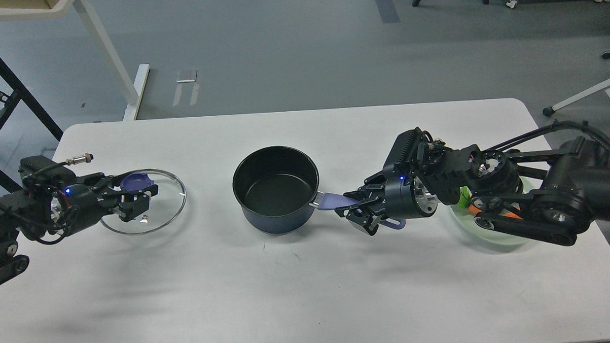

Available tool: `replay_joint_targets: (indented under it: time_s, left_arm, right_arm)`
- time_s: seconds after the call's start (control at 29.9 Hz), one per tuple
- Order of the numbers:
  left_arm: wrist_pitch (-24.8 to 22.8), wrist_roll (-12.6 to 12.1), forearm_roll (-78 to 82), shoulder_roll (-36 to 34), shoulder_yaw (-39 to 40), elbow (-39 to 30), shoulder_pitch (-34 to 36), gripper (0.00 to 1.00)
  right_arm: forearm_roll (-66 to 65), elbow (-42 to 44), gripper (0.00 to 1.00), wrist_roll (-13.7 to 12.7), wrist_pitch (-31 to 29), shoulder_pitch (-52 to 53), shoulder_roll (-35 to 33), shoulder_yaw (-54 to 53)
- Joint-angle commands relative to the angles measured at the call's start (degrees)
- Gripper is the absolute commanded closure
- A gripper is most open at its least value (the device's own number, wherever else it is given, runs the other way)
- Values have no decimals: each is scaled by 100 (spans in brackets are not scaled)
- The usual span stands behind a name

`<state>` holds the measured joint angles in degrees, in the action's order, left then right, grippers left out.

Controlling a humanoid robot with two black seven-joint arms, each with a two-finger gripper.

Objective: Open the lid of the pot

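You have the pot (276, 190) standing open at the middle of the white table (299, 293), its black inside bare. The lid (166, 207) is already off and lies well apart to the left, flat or nearly flat on the table, with the knob (137, 181) near its middle.

Your left gripper (133, 198) sits over the lid, fingers narrow on either side of the knob. From this angle you cannot be sure the pads are pressing, but it looks like a grip on the knob. Your right gripper (359, 210) is closed around the pot handle (331, 201), which runs from the pot's right wall out to the right and a little nearer you. Behind that arm a pale green plate (490, 236) shows, mostly hidden, with something orange and green on it.

The 1 relation that matters now is knob to fingers: the knob stands between the left fingers, so the lid goes wherever that arm goes. The left arm is the nearer 1 to the lid; the right arm only steadies the pot.

Judged from how things lie, the task is all but done. What remains is to let go of the knob once the rim rests fully on the table, and to lift straight up so the fingers do not drag the glass.
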<state>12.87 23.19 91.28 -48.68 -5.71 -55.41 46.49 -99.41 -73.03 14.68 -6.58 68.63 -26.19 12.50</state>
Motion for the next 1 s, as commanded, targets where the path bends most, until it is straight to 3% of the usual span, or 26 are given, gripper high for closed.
replay_joint_targets:
  time_s: [0.0,0.2,0.3,0.57,0.64,0.74,0.77,0.97]
  left_arm:
    - [23,1,-13,43,-70,39,-43,43]
    - [31,-8,-39,43,-79,30,-70,38]
    - [31,-17,-145,43,-79,22,-70,14]
    - [23,1,-163,-1,-79,-40,-52,8]
    - [5,18,-171,-10,-9,-49,-17,7]
    - [-12,185,-425,-1,79,-40,70,5]
    - [-39,246,-670,-1,88,-40,158,3]
    - [-48,405,-2743,8,97,-31,668,1]
  right_arm:
    - [1,-1,72,0,-1,-16,9,-1]
    - [1,8,70,0,-1,-7,9,-1]
    - [1,8,68,0,-1,-25,9,-2]
    - [1,8,65,0,8,-43,9,-10]
    - [10,8,57,0,8,-43,9,-19]
    - [45,8,26,9,26,-34,0,-54]
    - [54,8,20,17,26,-34,0,-63]
    - [167,43,4,18,61,-7,-184,-501]
